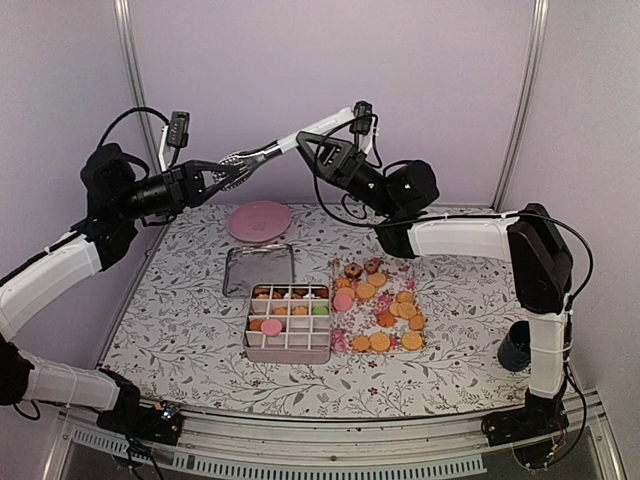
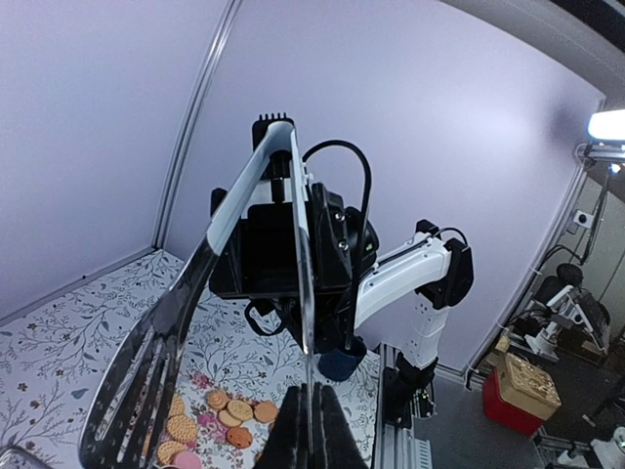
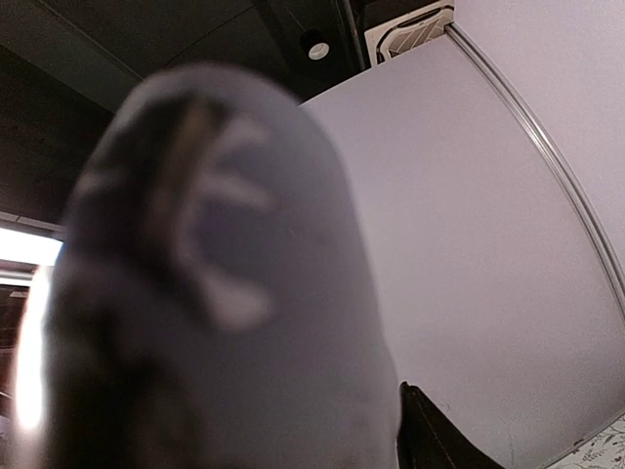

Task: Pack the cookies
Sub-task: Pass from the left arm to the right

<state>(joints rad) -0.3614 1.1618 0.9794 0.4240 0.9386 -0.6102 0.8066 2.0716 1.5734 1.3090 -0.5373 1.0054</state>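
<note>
Small round golden and pink cookies [image 1: 385,312] lie loose on the floral desk [image 1: 180,310], just right of a divided rectangular tin [image 1: 288,353] and well below both arms. Overhead, slotted metal tongs [image 1: 258,157] with a white handle span the grippers lengthwise. The left gripper [image 1: 220,179] is clenched on the slotted end. The right gripper [image 1: 304,141] is at the handle, and I cannot tell whether it grips.

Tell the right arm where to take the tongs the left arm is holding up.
Take the white handle of the tongs, well back from the slotted heads, coming from the right arm's side. The left claw holds the head end aloft, so the handle sticks out free toward the right claw. Pinching across both legs should probably let it squeeze them.
</note>
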